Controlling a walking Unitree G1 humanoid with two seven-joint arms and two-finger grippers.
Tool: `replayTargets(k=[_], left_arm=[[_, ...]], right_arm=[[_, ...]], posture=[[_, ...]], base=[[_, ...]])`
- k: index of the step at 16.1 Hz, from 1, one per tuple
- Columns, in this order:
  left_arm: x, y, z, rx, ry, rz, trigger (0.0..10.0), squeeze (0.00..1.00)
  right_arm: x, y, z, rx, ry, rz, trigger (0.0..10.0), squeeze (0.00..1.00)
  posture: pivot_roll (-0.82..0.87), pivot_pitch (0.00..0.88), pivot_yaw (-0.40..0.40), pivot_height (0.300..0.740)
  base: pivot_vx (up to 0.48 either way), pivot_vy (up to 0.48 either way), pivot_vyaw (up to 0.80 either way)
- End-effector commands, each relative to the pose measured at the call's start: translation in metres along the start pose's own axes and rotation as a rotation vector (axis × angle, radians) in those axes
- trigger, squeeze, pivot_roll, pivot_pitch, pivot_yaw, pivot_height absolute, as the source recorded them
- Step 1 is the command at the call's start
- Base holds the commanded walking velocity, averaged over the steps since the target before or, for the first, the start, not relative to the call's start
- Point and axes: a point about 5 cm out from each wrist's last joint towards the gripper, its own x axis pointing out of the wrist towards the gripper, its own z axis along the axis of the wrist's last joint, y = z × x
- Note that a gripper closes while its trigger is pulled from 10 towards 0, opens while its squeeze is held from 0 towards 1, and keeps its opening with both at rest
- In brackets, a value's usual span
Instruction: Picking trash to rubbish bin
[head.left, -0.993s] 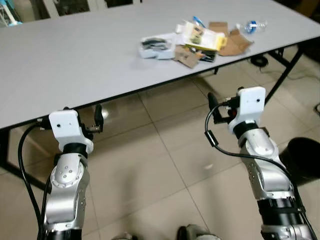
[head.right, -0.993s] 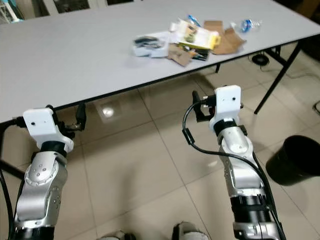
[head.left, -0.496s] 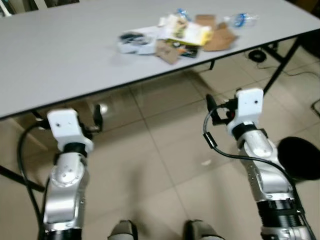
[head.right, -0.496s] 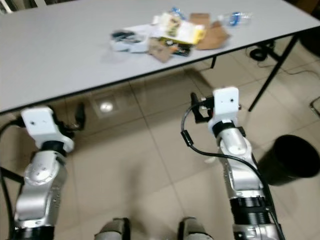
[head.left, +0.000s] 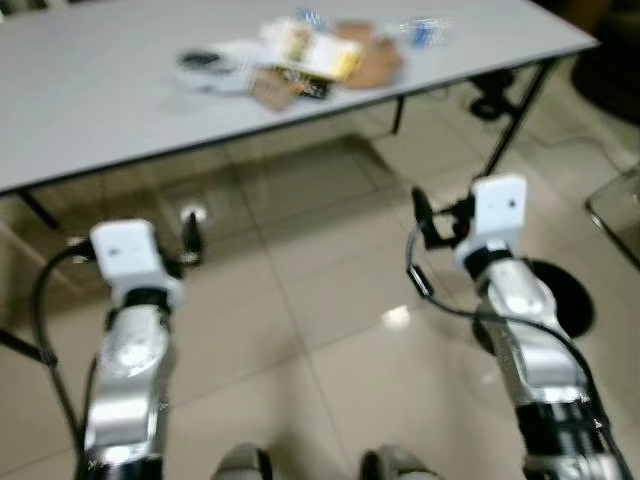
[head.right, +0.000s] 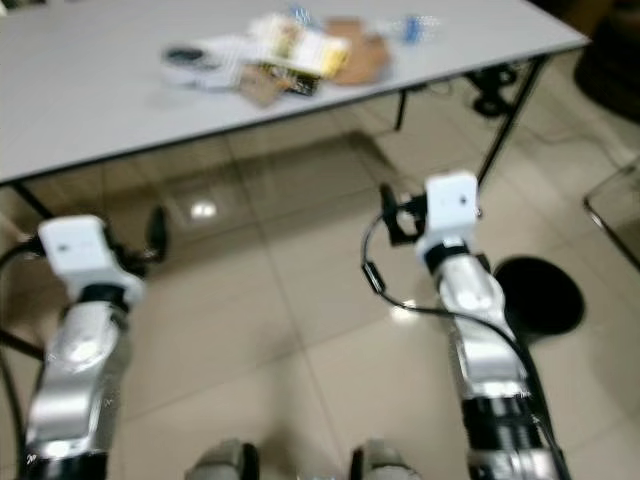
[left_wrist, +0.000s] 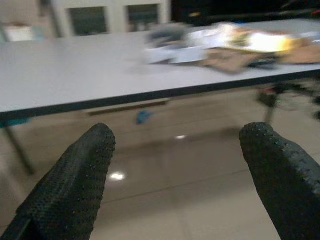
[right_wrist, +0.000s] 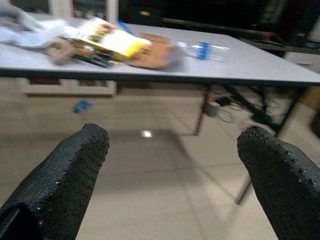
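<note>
Motion blur softens both head views: the trash pile (head.left: 290, 62) on the grey table (head.left: 100, 110) reads only as smeared white, yellow and brown shapes, its separate items too indistinct to name. The table's far and left parts run off the frame. A black rubbish bin (head.right: 540, 295) on the floor is partly hidden behind the right arm (head.right: 475, 320). Both arms are cut off at the bottom edge, and a dark object (head.left: 610, 70) is clipped by the right edge

A blurred heap of trash (head.left: 290, 62) lies on the grey worktop (head.left: 90, 110). Below the worktop, 2 silver arms hang over tiled floor (head.left: 330, 300), a black bin (head.left: 560, 300) beside the right arm.
</note>
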Motion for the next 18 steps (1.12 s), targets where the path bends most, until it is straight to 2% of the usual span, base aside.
replayTargets(k=[1,2,8,13,18], left_arm=[[-0.0002,0.0065,0.0007,0.014,0.001,0.027,10.0,0.0],[-0.0005,0.0074,0.0003,0.013,0.005,0.033,10.0,0.0],[-0.0008,0.008,0.0007,0.011,-0.002,0.046,10.0,0.0],[-0.0007,0.008,0.0014,-0.002,-0.011,0.048,10.0,0.0],[-0.0003,0.0088,0.0023,-0.021,-0.012,0.044,10.0,0.0]], right_arm=[[-0.0002,0.0012,0.0018,-0.004,-0.005,0.001,10.0,0.0],[-0.0003,0.0022,0.002,-0.006,-0.006,0.005,10.0,0.0],[-0.0009,0.0062,0.0035,-0.015,-0.016,0.036,10.0,0.0],[-0.0015,0.006,0.0025,-0.006,-0.013,0.035,10.0,0.0],[-0.0012,0.0059,0.0018,-0.001,-0.009,0.032,10.0,0.0]], posture=[[-0.12,0.197,0.026,0.74],[-0.12,0.197,0.026,0.74],[-0.12,0.202,0.024,0.74],[-0.12,0.202,0.023,0.74],[-0.12,0.202,0.023,0.74]], base=[[0.0,-0.446,0.0],[0.0,-0.439,0.0],[0.0,0.0,0.0],[0.0,0.0,0.57],[0.0,0.0,0.0]])
